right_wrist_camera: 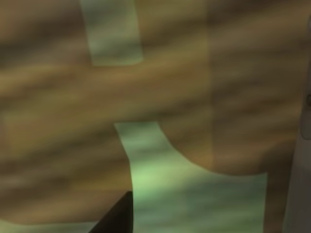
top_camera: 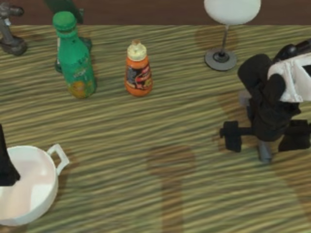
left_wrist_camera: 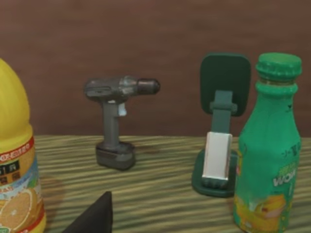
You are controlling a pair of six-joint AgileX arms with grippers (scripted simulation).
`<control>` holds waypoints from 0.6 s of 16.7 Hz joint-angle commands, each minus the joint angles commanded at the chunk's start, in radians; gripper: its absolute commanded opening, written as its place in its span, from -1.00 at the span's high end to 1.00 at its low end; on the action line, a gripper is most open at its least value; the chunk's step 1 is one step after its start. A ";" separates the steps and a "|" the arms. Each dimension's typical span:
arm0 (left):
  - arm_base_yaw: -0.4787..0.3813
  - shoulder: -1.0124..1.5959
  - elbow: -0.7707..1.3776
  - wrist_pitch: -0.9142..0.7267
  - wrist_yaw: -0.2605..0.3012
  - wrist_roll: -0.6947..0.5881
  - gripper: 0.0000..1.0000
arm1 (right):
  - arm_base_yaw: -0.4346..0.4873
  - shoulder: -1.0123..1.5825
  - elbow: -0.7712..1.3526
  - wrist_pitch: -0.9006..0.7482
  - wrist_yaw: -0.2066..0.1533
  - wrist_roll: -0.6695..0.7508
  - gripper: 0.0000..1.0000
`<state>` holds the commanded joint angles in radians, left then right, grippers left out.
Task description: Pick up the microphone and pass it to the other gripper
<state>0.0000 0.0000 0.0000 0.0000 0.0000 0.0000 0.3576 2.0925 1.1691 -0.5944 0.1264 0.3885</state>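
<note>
One arm works: the right gripper (top_camera: 266, 136) straddles the microphone (top_camera: 264, 152), fingers spread wide, not yet closed. Lifting and handover remain. The left gripper (top_camera: 6, 167) waits at the table's left edge; its finger state cannot be determined.

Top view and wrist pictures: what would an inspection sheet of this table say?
Surface: striped olive-brown table, with shadows on it.
Job's things: microphone, only its grey handle shows, under the right gripper.
Clutter: green bottle, orange bottle, drill, pot, lamp, green stand, yellow bottle.
Grippers: right gripper open, at the table's right; left gripper parked over the pot.
Cables: nothing seen.
Surroundings: brown wall.
</note>
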 joint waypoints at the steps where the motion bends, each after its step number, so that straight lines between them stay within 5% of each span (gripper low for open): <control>1: 0.000 0.000 0.000 0.000 0.000 0.000 -1.00 | 0.000 0.000 0.000 0.000 0.000 0.000 -1.00; 10: 0.000 0.000 0.000 0.000 0.000 0.000 -1.00 | 0.000 0.000 0.000 0.000 0.000 0.000 0.36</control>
<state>0.0000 0.0000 0.0000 0.0000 0.0000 0.0000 0.3576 2.0925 1.1691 -0.5944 0.1264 0.3885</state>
